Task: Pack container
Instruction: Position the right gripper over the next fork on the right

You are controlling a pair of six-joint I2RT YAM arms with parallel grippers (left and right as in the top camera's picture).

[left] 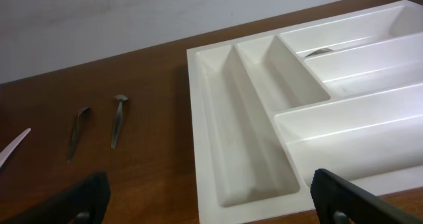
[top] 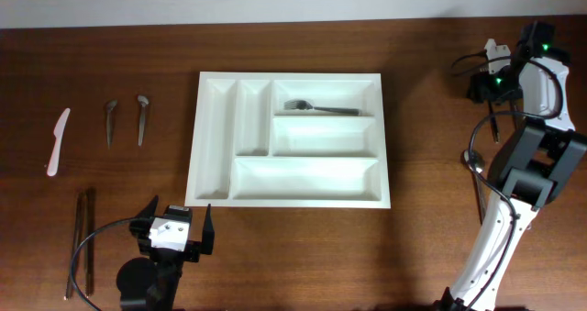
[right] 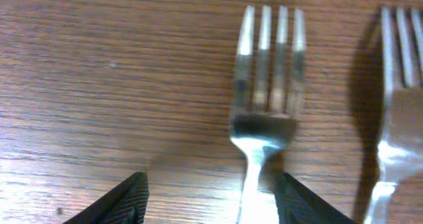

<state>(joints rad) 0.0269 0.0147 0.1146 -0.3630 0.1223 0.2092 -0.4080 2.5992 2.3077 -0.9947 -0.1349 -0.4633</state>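
- The large white rectangular plastic container [top: 275, 204] – a cutlery tray with five compartments – lies flat in the middle of the dark wooden table [top: 413, 256], between the two arms.
- A silver metal fork [top: 321, 108] lies in the farthest of its three long horizontal compartments, tines toward the two narrow upright ones. The other four compartments hold nothing.
- The left gripper [top: 177, 223] hangs near the container's front left corner, released: its black fingers [left: 76, 199] are spread wide with nothing between them.
- Its wrist camera looks across the container's narrow compartments.
- The right gripper [right: 211, 184] is low over the table, well to the right of the container. Its jaws are parted and straddle the neck of a second silver metal fork [right: 268, 85] lying flat on the wood.
- Bare wood shows between that fork and one finger; the other finger is just beside the handle, and contact cannot be told.
- A third silver metal fork [right: 396, 118] lies just beside it, outside the jaws.
- Left of the container lie two small grey metal spoons [top: 110, 120] [top: 142, 118], side by side.
- Farther left is a white plastic knife [top: 58, 142].
- Nearer the front edge lie two long dark sticks [top: 83, 242] – too thin to name.
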